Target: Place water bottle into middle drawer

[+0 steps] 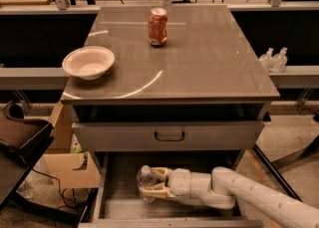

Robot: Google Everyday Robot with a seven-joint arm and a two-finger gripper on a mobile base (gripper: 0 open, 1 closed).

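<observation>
The water bottle (145,182) is small and clear, with its cap up, and stands upright inside the open middle drawer (117,195) at the bottom of the cabinet. My gripper (148,181) reaches in from the right on a white arm. Its pale fingers (160,173) are closed around the bottle's sides, over the left-centre of the drawer's dark floor. I cannot tell whether the bottle's base touches the floor.
A closed grey drawer front with a small black handle (169,136) overhangs the open drawer. On the cabinet top stand an orange-red soda can (158,26) and a white bowl (88,61). A cardboard box (67,165) and a dark chair (20,135) are at the left.
</observation>
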